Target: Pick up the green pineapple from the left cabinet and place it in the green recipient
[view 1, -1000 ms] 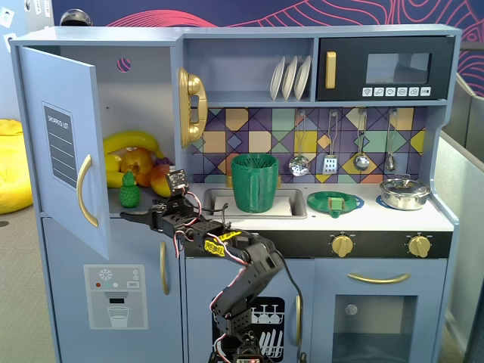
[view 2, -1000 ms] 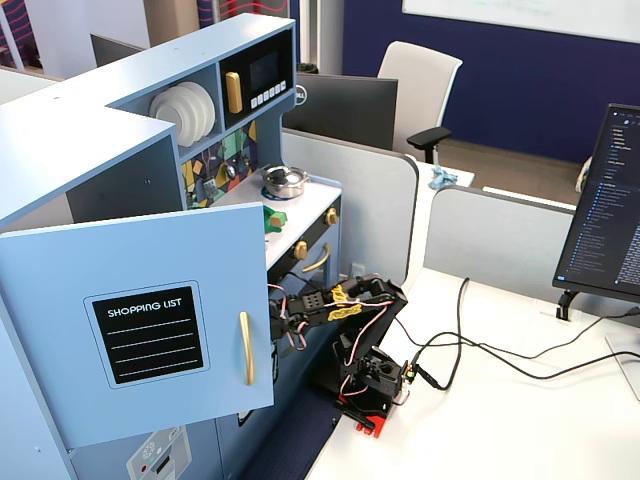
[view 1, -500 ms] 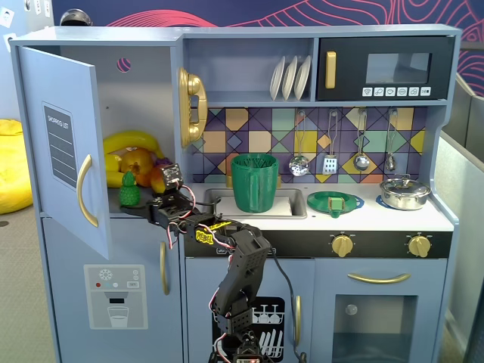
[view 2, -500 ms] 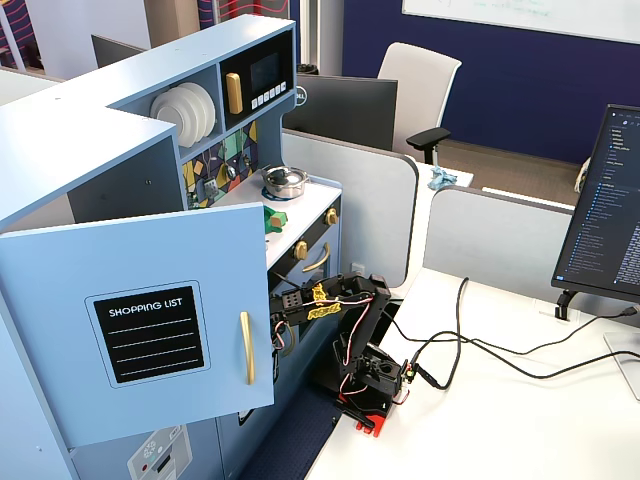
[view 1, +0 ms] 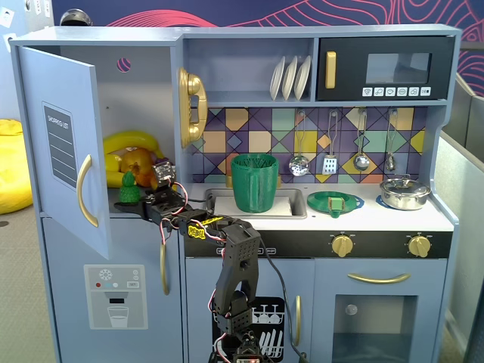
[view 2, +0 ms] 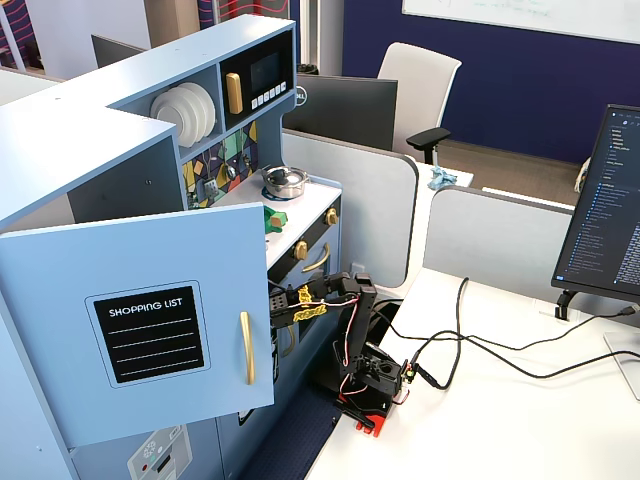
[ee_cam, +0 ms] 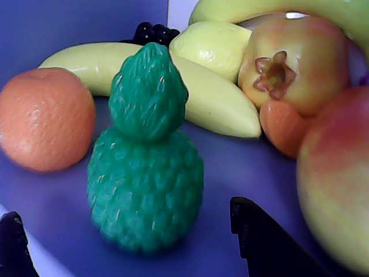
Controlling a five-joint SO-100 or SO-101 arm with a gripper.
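So my gripper [ee_cam: 130, 242] is reaching into the left cabinet [view 1: 144, 113], door swung wide open. My fingers are spread apart: in the wrist view one black fingertip [ee_cam: 259, 236] sits at the lower right and the other pokes in at the bottom left corner, with the green pineapple [ee_cam: 145, 161] standing upright between them, a bit further in. Neither finger is touching it.

In a fixed view the green pineapple [view 1: 128, 187] sits at the front of the cabinet shelf, just beside my gripper [view 1: 140, 200]. Behind it there's a pile of toy fruit: an orange [ee_cam: 43, 118] to the left, a banana [ee_cam: 196, 86] curving behind it, a pomegranate [ee_cam: 288, 63] on the right.

The green recipient [view 1: 254, 181] stands upright in the sink [view 1: 291, 204], well apart from the pineapple, to the right in that view.
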